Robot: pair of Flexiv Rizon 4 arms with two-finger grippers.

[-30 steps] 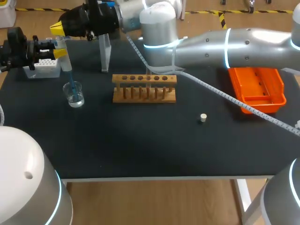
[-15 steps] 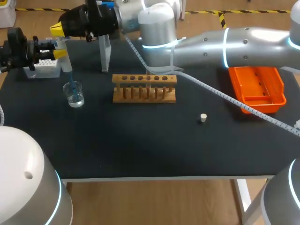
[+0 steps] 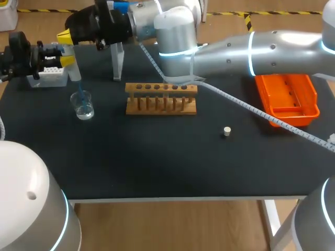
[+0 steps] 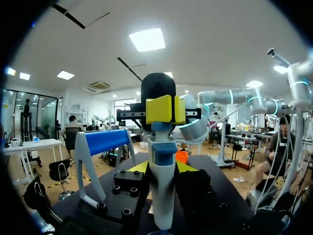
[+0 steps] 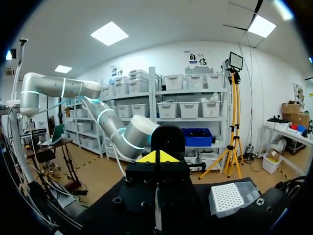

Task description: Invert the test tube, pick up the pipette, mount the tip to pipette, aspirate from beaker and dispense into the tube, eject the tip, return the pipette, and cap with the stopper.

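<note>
My left gripper (image 3: 66, 61) is shut on the white pipette (image 3: 71, 68), which it holds upright at the table's far left. The pipette's blue tip (image 3: 79, 94) dips into the small glass beaker (image 3: 83, 105). In the left wrist view the pipette (image 4: 162, 191) stands between my left gripper's (image 4: 162, 169) fingers. My right arm reaches across from the right. Its gripper (image 3: 65, 37) is shut and sits right on top of the pipette, also seen as the right gripper (image 4: 165, 108) in the left wrist view. The wooden tube rack (image 3: 161, 98) stands mid-table, and the small stopper (image 3: 226, 131) lies to its right.
A white tip box (image 3: 47, 74) sits behind the beaker, the same tip box (image 5: 230, 196) lying beside my right gripper (image 5: 157, 157). A grey pipette stand (image 3: 117, 60) rises behind the rack. An orange tray (image 3: 288, 97) is at the right, crossed by a cable.
My right gripper's yellow tips have sunk slightly onto the pipette's top. The left gripper, pipette and beaker have kept their places.
</note>
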